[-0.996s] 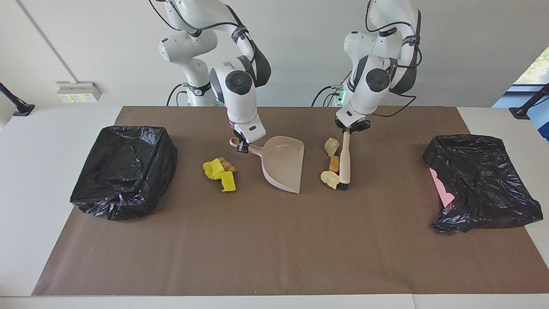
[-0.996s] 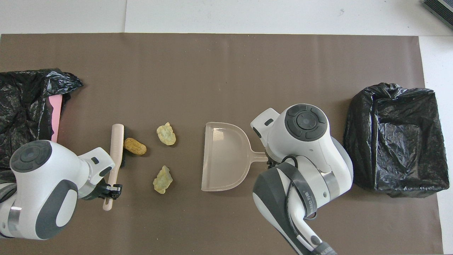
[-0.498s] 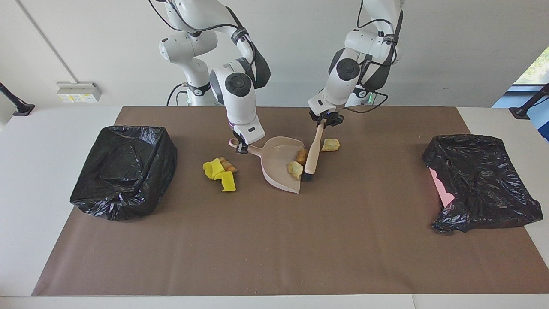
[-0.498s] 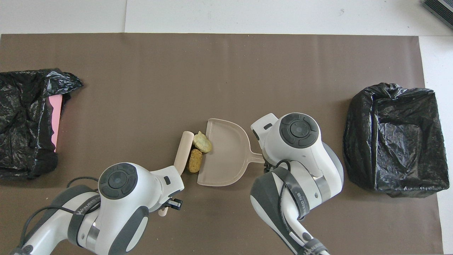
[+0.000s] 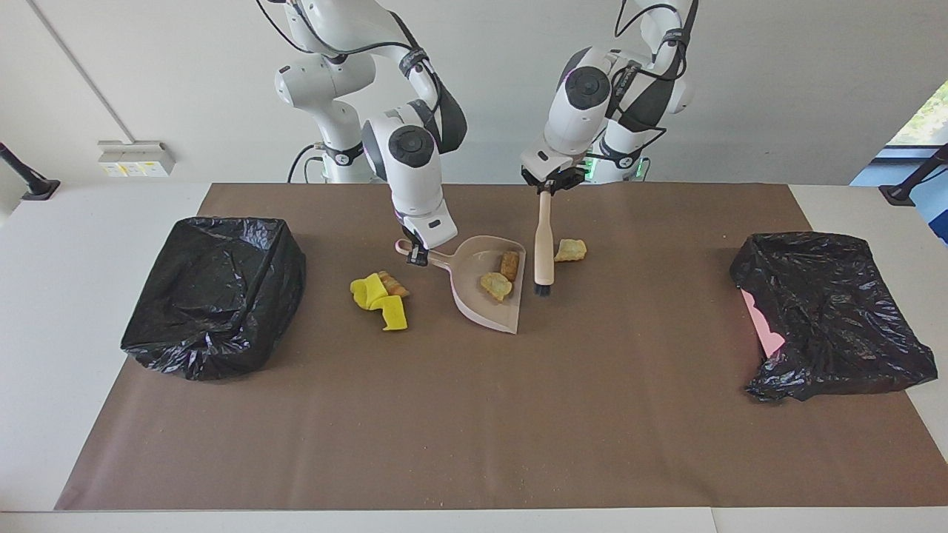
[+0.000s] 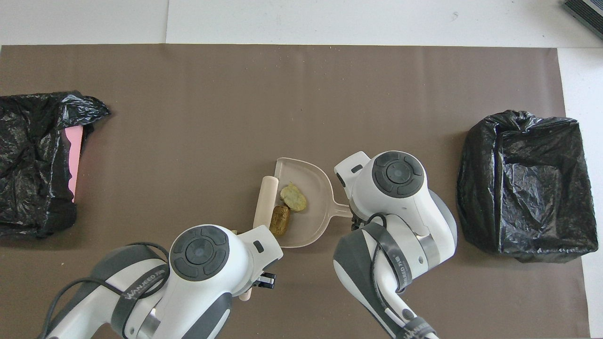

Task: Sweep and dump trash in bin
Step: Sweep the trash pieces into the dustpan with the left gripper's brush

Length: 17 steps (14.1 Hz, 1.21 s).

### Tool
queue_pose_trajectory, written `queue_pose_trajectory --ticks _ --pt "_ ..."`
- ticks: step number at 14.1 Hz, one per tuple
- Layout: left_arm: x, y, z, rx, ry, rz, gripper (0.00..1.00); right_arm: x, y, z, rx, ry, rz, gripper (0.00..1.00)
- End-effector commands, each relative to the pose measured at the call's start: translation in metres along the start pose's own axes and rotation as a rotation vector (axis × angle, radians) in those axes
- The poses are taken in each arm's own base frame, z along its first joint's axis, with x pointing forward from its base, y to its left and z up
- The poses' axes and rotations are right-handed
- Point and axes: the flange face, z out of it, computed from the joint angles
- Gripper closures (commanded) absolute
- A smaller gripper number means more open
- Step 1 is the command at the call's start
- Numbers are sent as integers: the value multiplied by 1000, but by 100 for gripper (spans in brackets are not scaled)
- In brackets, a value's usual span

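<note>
Trash [image 5: 496, 285] beside brush-holding left pincer [image 5: 545, 186]

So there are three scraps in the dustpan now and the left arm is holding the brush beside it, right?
Not quite: the dustpan holds two scraps, as the facing view shows; a third lies on the mat beside the brush. The left gripper does hold the brush.

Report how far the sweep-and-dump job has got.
Done: two crusty lumps lie in the dustpan. In hand: right gripper holds its handle; left gripper holds the brush beside the pan. Left: one lump, the yellow pieces, and dumping in a bin.
</note>
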Motion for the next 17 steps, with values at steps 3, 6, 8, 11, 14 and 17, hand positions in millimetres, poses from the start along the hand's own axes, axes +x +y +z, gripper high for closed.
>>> queue_pose_trajectory --ticks 3,6,8,11,14,17 --pt "-30 -27 10 62 -49 -379 100 -5 -2 11 -20 2 18 100" --pt "-40 -34 45 67 -31 -587 100 -5 -2 12 -20 2 17 100" --pt "-36 -34 79 40 14 -747 100 -5 -2 12 -20 2 17 100" --pt "-22 -24 106 -38 25 -812 100 -5 -2 12 -20 2 17 100" --pt "11 -9 120 -163 70 -851 100 -5 -2 12 -20 2 17 100" --pt "23 23 106 -249 123 -713 100 -5 -2 12 -19 1 19 100"
